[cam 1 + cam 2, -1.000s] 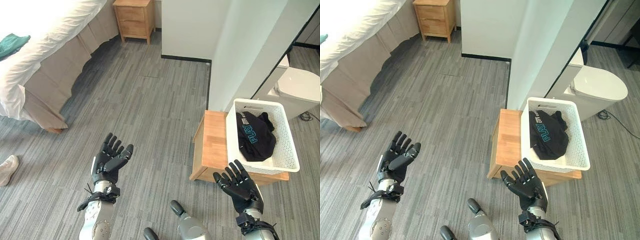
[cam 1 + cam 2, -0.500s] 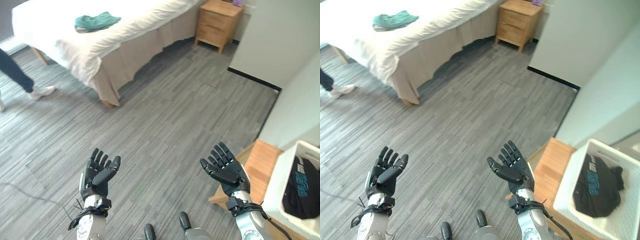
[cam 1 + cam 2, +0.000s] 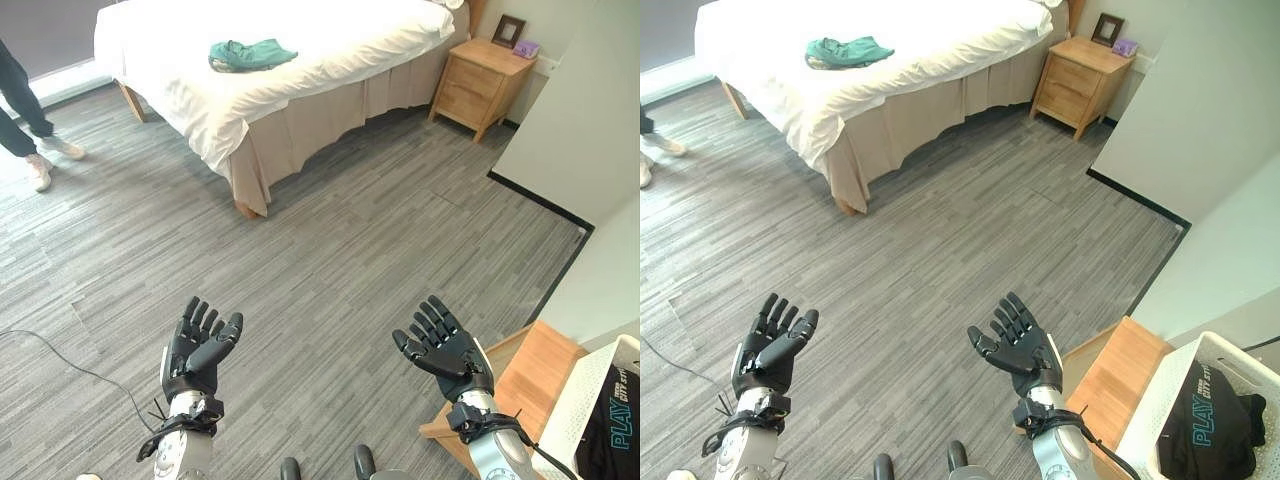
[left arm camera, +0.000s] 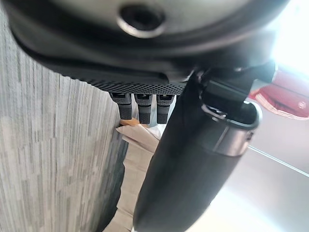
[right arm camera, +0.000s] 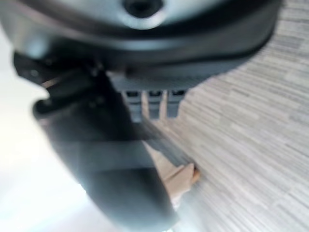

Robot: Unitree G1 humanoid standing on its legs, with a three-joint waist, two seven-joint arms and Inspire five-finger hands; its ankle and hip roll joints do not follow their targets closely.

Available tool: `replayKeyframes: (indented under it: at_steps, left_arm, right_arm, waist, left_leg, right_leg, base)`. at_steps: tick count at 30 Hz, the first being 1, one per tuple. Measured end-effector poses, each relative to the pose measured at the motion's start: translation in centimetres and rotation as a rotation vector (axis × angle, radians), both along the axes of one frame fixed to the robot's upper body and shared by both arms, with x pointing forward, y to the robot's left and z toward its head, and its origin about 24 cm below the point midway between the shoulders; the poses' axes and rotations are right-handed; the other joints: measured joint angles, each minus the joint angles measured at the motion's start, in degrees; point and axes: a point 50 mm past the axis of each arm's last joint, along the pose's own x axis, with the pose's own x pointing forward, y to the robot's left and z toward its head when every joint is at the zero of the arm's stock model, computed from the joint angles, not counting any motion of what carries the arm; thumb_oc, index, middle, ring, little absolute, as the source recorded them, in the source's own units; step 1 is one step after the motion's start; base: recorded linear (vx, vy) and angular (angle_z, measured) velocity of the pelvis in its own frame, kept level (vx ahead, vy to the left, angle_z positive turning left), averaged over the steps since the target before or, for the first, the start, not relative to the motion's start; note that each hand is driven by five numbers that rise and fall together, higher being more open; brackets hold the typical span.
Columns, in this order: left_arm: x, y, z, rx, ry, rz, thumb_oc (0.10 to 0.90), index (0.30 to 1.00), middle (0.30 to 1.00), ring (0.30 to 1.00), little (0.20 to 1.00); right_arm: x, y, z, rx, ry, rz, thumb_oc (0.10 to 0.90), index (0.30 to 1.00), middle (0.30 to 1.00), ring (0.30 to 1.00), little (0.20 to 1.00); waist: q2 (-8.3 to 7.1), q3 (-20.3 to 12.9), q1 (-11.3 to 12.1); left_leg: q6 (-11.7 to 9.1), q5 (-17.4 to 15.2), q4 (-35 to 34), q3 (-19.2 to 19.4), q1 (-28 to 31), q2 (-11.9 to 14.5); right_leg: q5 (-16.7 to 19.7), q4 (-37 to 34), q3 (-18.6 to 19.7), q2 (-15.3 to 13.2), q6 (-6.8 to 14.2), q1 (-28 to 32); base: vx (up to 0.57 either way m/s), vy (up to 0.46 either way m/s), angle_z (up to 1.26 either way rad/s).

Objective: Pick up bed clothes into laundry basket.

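My left hand (image 3: 200,345) and right hand (image 3: 445,352) hover palms-up over the floor, fingers (image 3: 432,318) spread wide, holding nothing; the green clothes (image 3: 250,54) lie on the bed (image 3: 330,40), well beyond my fingertips; the laundry basket (image 3: 1160,425) sits just right of my right fingers.

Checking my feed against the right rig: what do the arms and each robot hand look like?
Left robot hand and right robot hand are matte black, with segmented fingers and a thick thumb. Black wrist cuffs with thin cabling join rounded silver-grey forearms.
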Motion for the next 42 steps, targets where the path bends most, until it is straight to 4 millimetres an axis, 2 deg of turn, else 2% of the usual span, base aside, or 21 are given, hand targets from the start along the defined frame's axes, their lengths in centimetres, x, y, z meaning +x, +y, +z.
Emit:
replayKeyframes:
  at_steps: [7, 14, 35, 42]
  left_arm:
    - [-0.3, 0.0, -0.2, -0.001, 0.009, -0.003, 0.8, 0.9, 0.9, 0.9, 0.9]
    - [-0.3, -0.1, -0.2, -0.002, 0.009, -0.007, 0.8, 0.9, 0.9, 0.9, 0.9]
    - [-0.3, -0.1, -0.2, -0.002, 0.009, -0.008, 0.8, 0.9, 0.9, 0.9, 0.9]
    - [-0.3, -0.1, -0.2, -0.002, 0.009, -0.008, 0.8, 0.9, 0.9, 0.9, 0.9]
  right_arm:
    - [-1.4, -0.6, -0.7, -0.005, 0.043, -0.037, 0.8, 0.9, 0.9, 0.9, 0.9]
    - [-1.3, -0.7, -0.7, -0.006, 0.042, -0.039, 0.8, 0.9, 0.9, 0.9, 0.9]
    - [-1.4, -0.7, -0.7, -0.005, 0.043, -0.04, 0.8, 0.9, 0.9, 0.9, 0.9]
    - [-1.3, -0.7, -0.7, -0.007, 0.042, -0.039, 0.8, 0.9, 0.9, 0.9, 0.9]
  waist:
    - [0.31, -0.5, 0.2]
    - [0.49, -1.8, 0.3]
    - [0.62, -1.9, 0.4]
    - [1.28, -2.3, 0.5]
  left_leg:
    - [-0.2, 0.5, 0.0, -1.8, -0.4, 0.0]
    - [-0.2, 0.8, 0.0, -2.7, -0.9, 0.0]
    - [-0.2, 0.9, 0.0, -3.2, -1.0, 0.0]
    - [-0.2, 0.9, 0.0, -3.3, -1.1, 0.0]
  right_leg:
    - [-0.2, 0.0, -1.5, 0.0, -0.2, 0.3]
    - [-0.3, 0.0, -2.6, 0.0, -0.4, 0.2]
    - [-0.3, 0.0, -2.9, 0.0, -0.4, 0.3]
    - [-0.3, 0.0, -3.0, 0.0, -0.5, 0.3]
  base:
    - [-0.01, -0.023, 0.13]
    - [-0.01, -0.009, 0.07]
    - [0.0, 0.0, 0.0]
    - [0.0, 0.0, 0.0]
